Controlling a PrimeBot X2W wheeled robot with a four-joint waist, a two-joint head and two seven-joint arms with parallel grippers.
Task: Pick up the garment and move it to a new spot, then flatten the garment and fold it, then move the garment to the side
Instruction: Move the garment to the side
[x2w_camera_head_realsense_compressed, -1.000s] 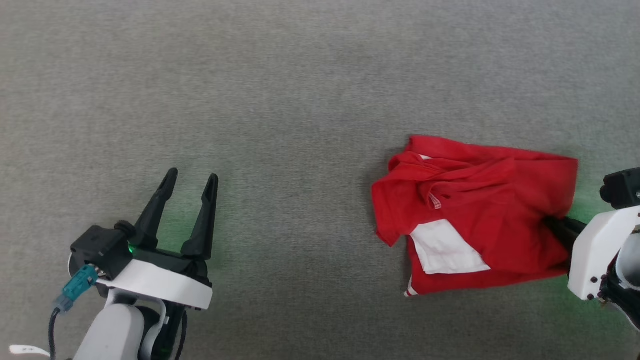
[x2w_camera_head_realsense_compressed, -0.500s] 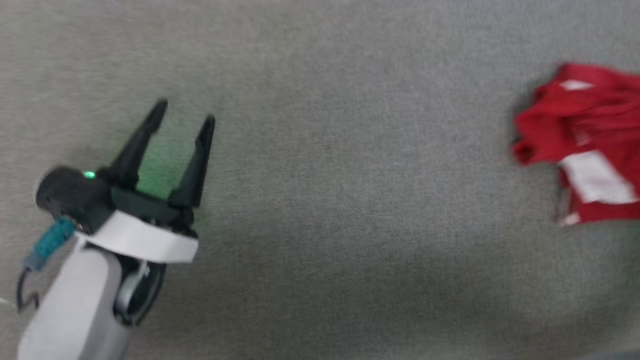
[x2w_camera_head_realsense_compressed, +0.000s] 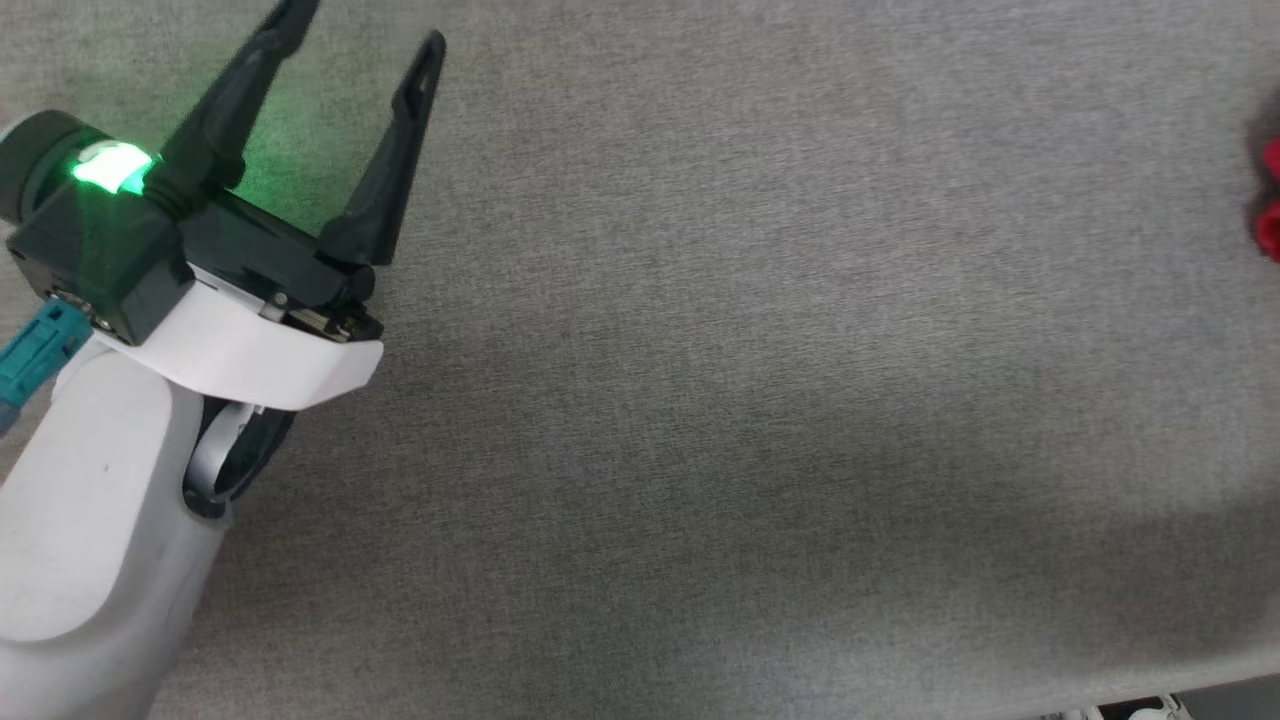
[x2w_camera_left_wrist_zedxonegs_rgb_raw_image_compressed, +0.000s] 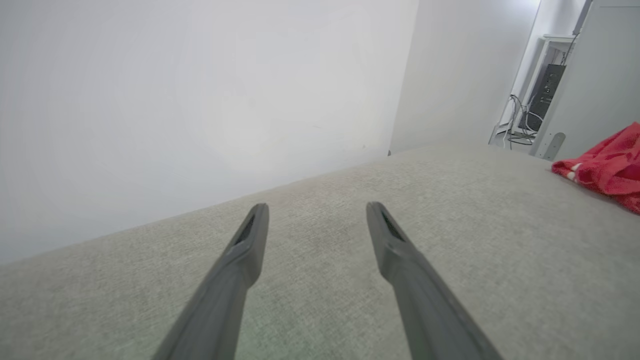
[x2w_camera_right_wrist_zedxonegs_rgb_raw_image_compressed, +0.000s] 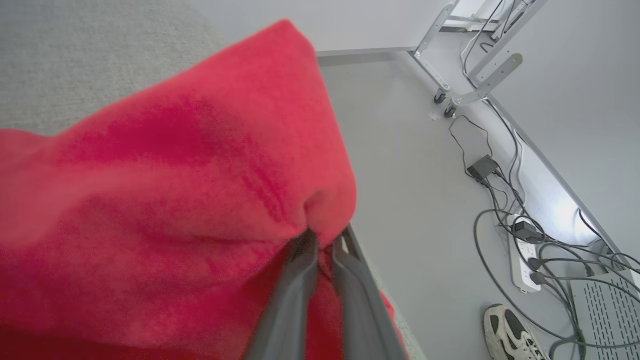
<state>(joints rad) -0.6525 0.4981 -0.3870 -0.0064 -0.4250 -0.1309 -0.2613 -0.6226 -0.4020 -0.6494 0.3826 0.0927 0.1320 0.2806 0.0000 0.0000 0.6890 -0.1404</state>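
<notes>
The garment (x2w_camera_right_wrist_zedxonegs_rgb_raw_image_compressed: 175, 200) is bunched at the far right edge of the desk (x2w_camera_head_realsense_compressed: 700, 400). The right fingers (x2w_camera_right_wrist_zedxonegs_rgb_raw_image_compressed: 295, 290) are closed almost tight on a fold of red cloth, which drapes over their tips. The head view catches a scrap of red at that same right edge. The left fingers (x2w_camera_head_realsense_compressed: 385, 170) are spread wide with nothing between them, over the desk's left side and well apart from the shirt. Through the left wrist camera the heap lies low on the desk's right, with a bit of white trim showing. I'd call this light, limp jersey: nothing to break, but no stiffness either, so from one pinch it will sag and trail in a bundle. It looks likelier to drag on the desk's woven cover than to glide. A thin single fold could slip out, so a thicker bite at a seam, collar or cuff band should hold better. For flattening I'd want both sets of fingers on two matching corners, shoulders or hem. The floor (x2w_camera_right_wrist_zedxonegs_rgb_raw_image_compressed: 425, 165) drops away right past the desk's edge, so any loose cloth could slide off.
</notes>
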